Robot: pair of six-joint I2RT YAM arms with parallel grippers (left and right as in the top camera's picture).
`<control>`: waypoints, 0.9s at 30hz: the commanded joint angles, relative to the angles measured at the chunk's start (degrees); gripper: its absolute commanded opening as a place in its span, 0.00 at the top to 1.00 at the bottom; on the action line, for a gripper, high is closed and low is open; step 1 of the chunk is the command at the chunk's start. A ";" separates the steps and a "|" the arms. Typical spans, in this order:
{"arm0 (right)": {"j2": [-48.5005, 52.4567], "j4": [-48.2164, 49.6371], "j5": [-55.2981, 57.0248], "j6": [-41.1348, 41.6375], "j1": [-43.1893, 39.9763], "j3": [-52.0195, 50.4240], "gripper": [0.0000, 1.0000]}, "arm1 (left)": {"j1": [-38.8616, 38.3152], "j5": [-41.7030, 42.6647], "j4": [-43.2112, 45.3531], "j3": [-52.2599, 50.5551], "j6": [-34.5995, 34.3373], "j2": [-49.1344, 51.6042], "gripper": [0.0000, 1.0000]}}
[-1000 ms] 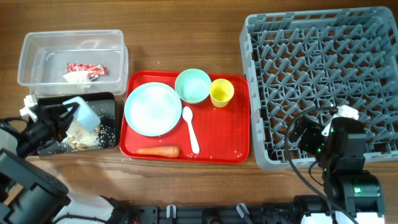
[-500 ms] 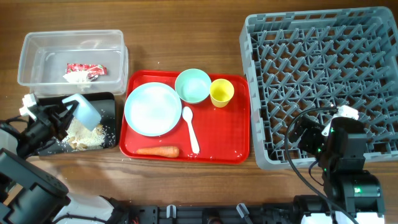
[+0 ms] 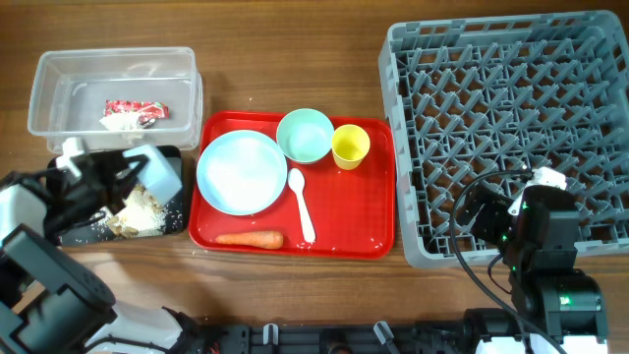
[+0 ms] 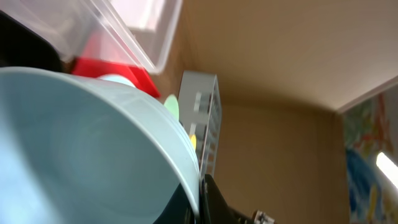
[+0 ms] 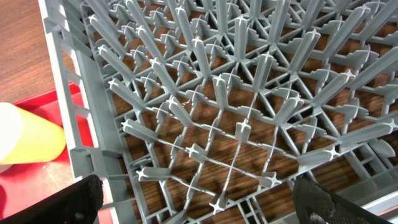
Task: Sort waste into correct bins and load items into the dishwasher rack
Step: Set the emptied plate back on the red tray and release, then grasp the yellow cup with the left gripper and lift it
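Note:
My left gripper (image 3: pixel 131 177) is shut on the rim of the light-blue bowl (image 3: pixel 161 177), held tilted over the black tray (image 3: pixel 173 162); the bowl fills the left wrist view (image 4: pixel 93 143), pinched by the fingers (image 4: pixel 199 194). Pale crumbs (image 3: pixel 138 211) lie in the black tray. The clear tub (image 3: pixel 59 93) holds the red-and-white wrapper (image 3: pixel 136 107) and white tissue (image 3: pixel 121 122). The plate (image 3: pixel 241 172), mint bowl (image 3: pixel 305 135), yellow cup (image 3: pixel 351 146), spoon (image 3: pixel 300 204) and carrot (image 3: pixel 249 238) sit on the red tray (image 3: pixel 373 211). My right gripper (image 3: pixel 491 218) is open and empty over the rack's (image 3: pixel 511 118) front-left corner.
The right wrist view shows the gripper's fingers (image 5: pixel 196 208) spread over the rack's pegs (image 5: pixel 217 93), with the yellow cup (image 5: pixel 28 140) and red tray (image 5: pixel 37 186) at its left. The rack holds nothing. Wooden table surrounds everything.
My left gripper has carried the light-blue bowl to the right over the black tray. The right arm has not moved.

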 commanded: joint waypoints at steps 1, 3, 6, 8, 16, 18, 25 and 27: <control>-0.22 0.15 0.37 0.61 0.28 1.11 0.00 | -7.63 -1.73 0.04 0.17 2.01 -5.03 0.96; -0.22 0.22 0.37 0.63 0.31 1.11 0.00 | -13.88 -5.97 0.20 0.17 1.97 -8.87 0.96; -0.22 0.46 0.35 0.63 0.31 1.11 0.00 | -25.24 -10.14 2.25 0.17 1.70 -13.73 0.96; -0.22 0.37 0.33 0.66 0.28 1.11 0.00 | -32.85 -12.52 4.46 0.15 1.29 -14.03 0.96; -0.22 0.35 0.28 0.63 0.28 1.11 0.00 | -67.14 -46.84 20.87 0.15 -23.43 -13.49 0.96; -0.22 0.35 -0.31 0.61 0.28 1.11 0.00 | -73.29 -53.22 23.10 0.15 -27.39 -12.04 0.96; -0.22 0.35 -0.28 0.63 0.28 1.11 0.00 | -84.32 -60.59 27.69 0.15 -34.29 -5.33 0.90; -0.22 0.35 -0.28 0.63 0.28 1.11 0.00 | -84.67 -60.59 27.74 0.15 -34.29 -5.35 0.84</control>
